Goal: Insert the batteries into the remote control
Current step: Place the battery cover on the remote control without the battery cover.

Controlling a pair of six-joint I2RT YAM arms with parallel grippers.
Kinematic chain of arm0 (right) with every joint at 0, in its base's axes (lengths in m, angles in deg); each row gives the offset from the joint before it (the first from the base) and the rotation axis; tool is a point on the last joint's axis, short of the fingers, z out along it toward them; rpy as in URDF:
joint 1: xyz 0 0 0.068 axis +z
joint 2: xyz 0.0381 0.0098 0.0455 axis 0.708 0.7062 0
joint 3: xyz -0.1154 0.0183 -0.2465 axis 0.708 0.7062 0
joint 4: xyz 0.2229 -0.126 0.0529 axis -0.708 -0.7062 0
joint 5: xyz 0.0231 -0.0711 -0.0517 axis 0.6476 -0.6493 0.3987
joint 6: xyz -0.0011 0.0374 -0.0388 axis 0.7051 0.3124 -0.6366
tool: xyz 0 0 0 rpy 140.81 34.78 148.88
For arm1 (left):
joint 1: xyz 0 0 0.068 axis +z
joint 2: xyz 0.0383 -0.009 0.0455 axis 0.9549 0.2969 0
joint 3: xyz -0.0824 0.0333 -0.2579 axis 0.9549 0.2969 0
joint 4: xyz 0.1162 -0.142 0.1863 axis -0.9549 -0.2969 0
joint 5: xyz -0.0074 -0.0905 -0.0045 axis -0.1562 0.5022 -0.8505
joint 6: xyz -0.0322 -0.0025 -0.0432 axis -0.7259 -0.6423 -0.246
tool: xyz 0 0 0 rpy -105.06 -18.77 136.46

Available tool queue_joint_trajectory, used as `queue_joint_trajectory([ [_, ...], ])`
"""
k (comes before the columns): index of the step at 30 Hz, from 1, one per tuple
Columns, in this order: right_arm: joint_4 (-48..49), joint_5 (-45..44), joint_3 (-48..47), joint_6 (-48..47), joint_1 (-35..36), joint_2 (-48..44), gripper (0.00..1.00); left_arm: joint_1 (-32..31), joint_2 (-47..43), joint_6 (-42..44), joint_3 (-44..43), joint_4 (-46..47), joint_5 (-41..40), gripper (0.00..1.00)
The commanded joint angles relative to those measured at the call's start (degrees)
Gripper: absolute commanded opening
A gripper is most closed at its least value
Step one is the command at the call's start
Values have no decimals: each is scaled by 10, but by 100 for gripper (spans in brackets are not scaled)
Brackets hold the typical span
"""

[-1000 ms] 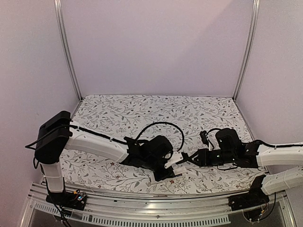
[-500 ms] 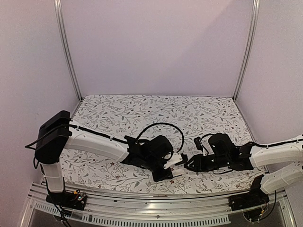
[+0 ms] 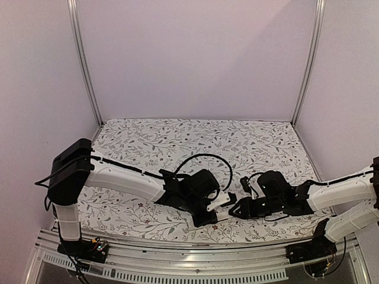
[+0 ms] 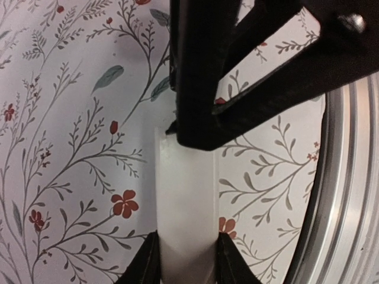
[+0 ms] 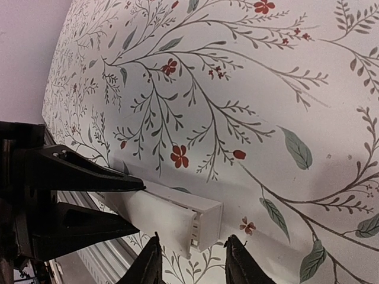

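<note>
My left gripper (image 4: 186,260) is shut on the remote control (image 4: 186,195), a slim white bar held just above the floral cloth near the table's front edge. In the right wrist view its free end (image 5: 207,220) shows a white back cover (image 5: 154,219) sitting slightly short of the end, with small contacts in the gap. My right gripper (image 5: 192,263) is open, one finger on each side of that end, with a gap showing on the right side. In the top view the left gripper (image 3: 214,207) and right gripper (image 3: 237,208) meet at the remote (image 3: 222,199). The batteries are out of view.
An aluminium rail (image 3: 177,248) runs along the near table edge, close under both grippers, and shows as a rail (image 4: 349,195) in the left wrist view. A black cable (image 3: 204,157) loops above the left wrist. Metal posts (image 3: 83,59) and walls bound the table.
My right gripper has moved left up to the remote's free end and its jaws have narrowed around it. The left gripper has kept its hold and barely shifted.
</note>
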Motion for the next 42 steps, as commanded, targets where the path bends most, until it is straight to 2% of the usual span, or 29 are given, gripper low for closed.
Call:
queue_joint_trajectory([
  [1,29,14,11,4,5,19,35,2,11,8,-10,-18,-6,22],
  [10,50,23,10,6,9,52,30,2,14,9,-13,-27,-2,25],
  [32,57,19,-12,-18,10,107,29,2,13,5,-10,-33,-6,34],
  [42,43,16,-23,-24,10,93,29,6,6,1,-7,-35,-7,49],
])
